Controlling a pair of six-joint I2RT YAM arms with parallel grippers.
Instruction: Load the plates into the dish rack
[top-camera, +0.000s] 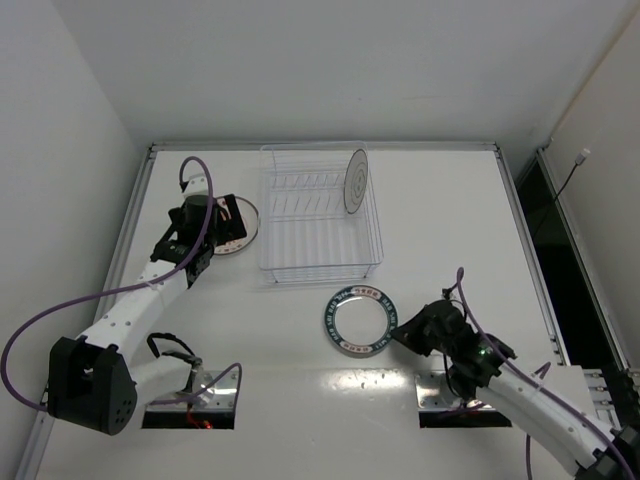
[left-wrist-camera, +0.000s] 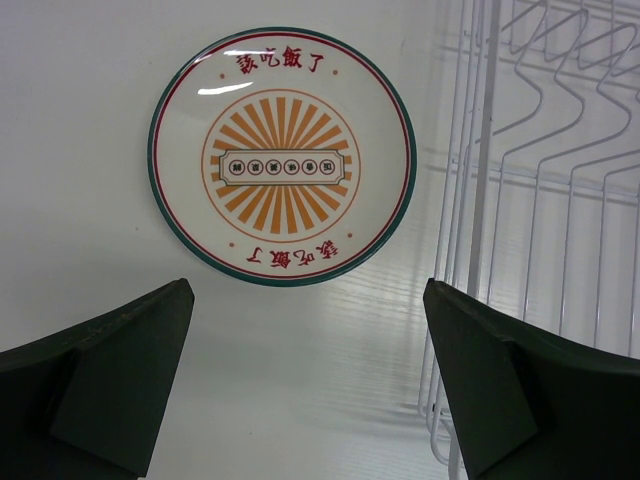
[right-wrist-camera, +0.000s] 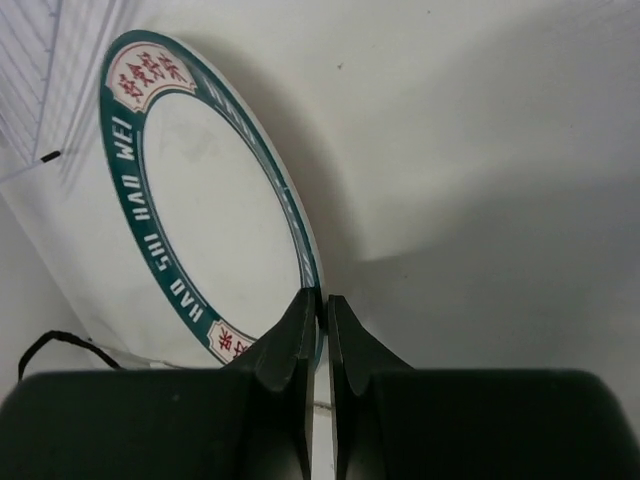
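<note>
Top view, 12 o'clock pointing away from the arm bases. Your right gripper (top-camera: 400, 330) (right-wrist-camera: 322, 300) is pinching the blue-rimmed plate (top-camera: 358, 321) (right-wrist-camera: 220, 210) at its 4 o'clock edge, with the jaws closing down to a sliver on the rim. This plate is lying on the table (top-camera: 450, 230) just off the 5 o'clock side of the dish rack (top-camera: 322, 266) (left-wrist-camera: 520, 200). Your left gripper (top-camera: 230, 222) (left-wrist-camera: 306, 290) is hovering with its jaws spread wide and holding nothing. It is hanging over the orange sunburst plate (top-camera: 246, 213) (left-wrist-camera: 282, 156), which is lying flat just at the rack's 9 o'clock. The ringed white plate (top-camera: 355, 181) is standing upright in the slots toward the rack's 1 o'clock.
</note>
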